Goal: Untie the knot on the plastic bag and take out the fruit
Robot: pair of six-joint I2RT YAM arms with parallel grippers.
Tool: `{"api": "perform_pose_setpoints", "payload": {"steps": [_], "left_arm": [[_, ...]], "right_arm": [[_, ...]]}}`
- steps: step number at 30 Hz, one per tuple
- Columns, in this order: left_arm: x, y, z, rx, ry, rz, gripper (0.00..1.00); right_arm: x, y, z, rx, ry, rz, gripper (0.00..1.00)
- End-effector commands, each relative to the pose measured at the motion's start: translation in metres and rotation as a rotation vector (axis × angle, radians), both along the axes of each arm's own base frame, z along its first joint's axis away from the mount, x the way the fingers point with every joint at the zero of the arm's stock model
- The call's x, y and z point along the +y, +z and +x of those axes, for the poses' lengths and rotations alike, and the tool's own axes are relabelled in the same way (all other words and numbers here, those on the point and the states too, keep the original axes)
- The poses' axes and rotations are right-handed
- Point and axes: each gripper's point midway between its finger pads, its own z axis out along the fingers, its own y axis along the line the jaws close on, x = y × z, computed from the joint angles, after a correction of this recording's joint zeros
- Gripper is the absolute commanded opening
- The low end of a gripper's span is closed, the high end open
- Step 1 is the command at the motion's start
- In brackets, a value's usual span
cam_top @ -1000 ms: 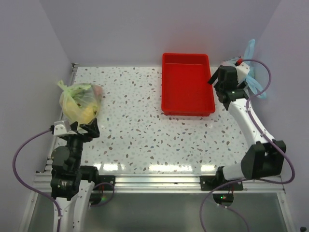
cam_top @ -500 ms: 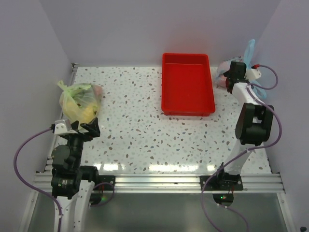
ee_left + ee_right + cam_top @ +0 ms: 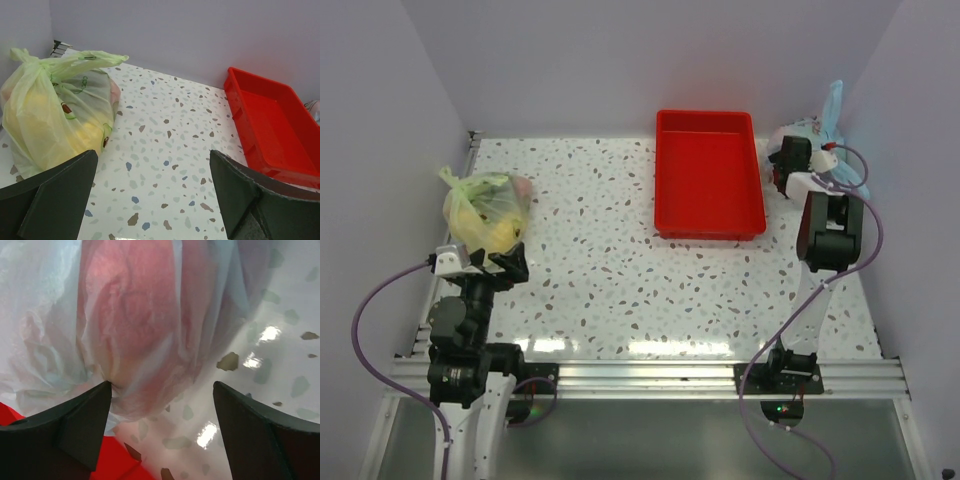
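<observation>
The plastic bag point(image 3: 817, 128), thin and light blue, sits at the far right of the table, with its handles point(image 3: 836, 98) standing up against the wall. I cannot pick out the knot. In the right wrist view the bag point(image 3: 50, 315) fills the top, and a pinkish fruit point(image 3: 132, 310) shows through the film. My right gripper point(image 3: 162, 390) is open at the bag's lower edge, its left fingertip point(image 3: 102, 390) touching the plastic. From above, this gripper point(image 3: 788, 160) is pressed close to the bag. My left gripper point(image 3: 152, 160) is open over bare table at the near left.
A red tray point(image 3: 708, 230) stands just left of the blue bag, and its corner point(image 3: 112, 467) shows under my right fingers. A tied yellow-green bag point(image 3: 485, 212) with yellow fruit lies at the far left, just beyond my left gripper point(image 3: 485, 266). The right wall is close behind the blue bag.
My right arm has folded up over the table's right side and brought its gripper down against the blue bag. The left arm has not moved.
</observation>
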Motion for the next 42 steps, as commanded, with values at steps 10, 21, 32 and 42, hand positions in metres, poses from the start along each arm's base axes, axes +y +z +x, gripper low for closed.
{"api": "perform_pose_setpoints", "payload": {"steps": [10,21,32,42], "left_arm": [[-0.001,0.010,0.005,-0.036,-0.010,0.014,1.00],[-0.002,0.014,0.001,-0.062,-0.016,0.014,1.00],[-0.006,0.021,-0.008,-0.107,-0.034,0.011,1.00],[-0.011,0.021,-0.010,-0.108,-0.058,0.001,1.00]], "right_arm": [[-0.009,0.022,0.000,-0.122,-0.043,0.014,0.12],[-0.006,0.054,-0.109,0.035,-0.047,-0.019,0.00],[0.019,0.038,-0.281,0.221,-0.030,0.049,0.00],[0.039,0.086,-0.365,0.249,0.054,-0.002,0.52]]}}
